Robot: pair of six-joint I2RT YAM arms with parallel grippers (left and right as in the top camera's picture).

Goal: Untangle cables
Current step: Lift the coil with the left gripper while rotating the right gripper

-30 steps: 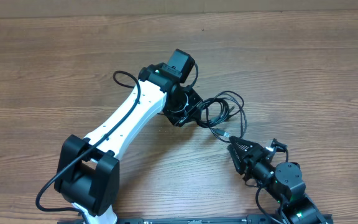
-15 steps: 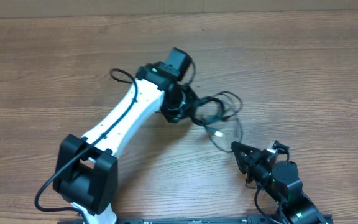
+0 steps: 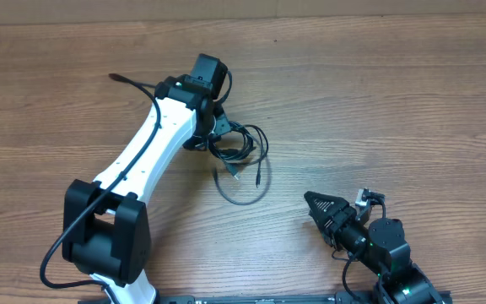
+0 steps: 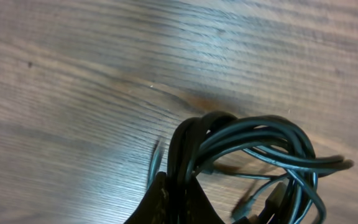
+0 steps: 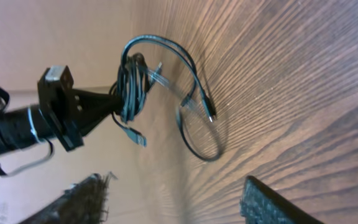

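From overhead, the left gripper (image 3: 212, 138) is closed on a bunched coil of cables (image 3: 243, 145) over the wooden table (image 3: 412, 101). The bundle sits right at its fingertips, and one long loop trails away from that gripper on the side facing the right gripper (image 3: 310, 200). The right gripper is well apart from the left gripper and touches no cable. In the left wrist view, the left gripper (image 4: 173, 199) is pinched together around several dark strands of the cables (image 4: 253, 140), which fan out in overlapping curves just beyond it above the table (image 4: 73, 93). In the right wrist view, the left gripper (image 5: 112, 102) clamps the cables (image 5: 132, 81) at the tight part of the coil. A plug end dangles just beside that gripper, and a wider loop with a second plug hangs farther from it. The right gripper (image 5: 174, 186) has its fingers (image 5: 272, 202) spread wide with nothing between them.
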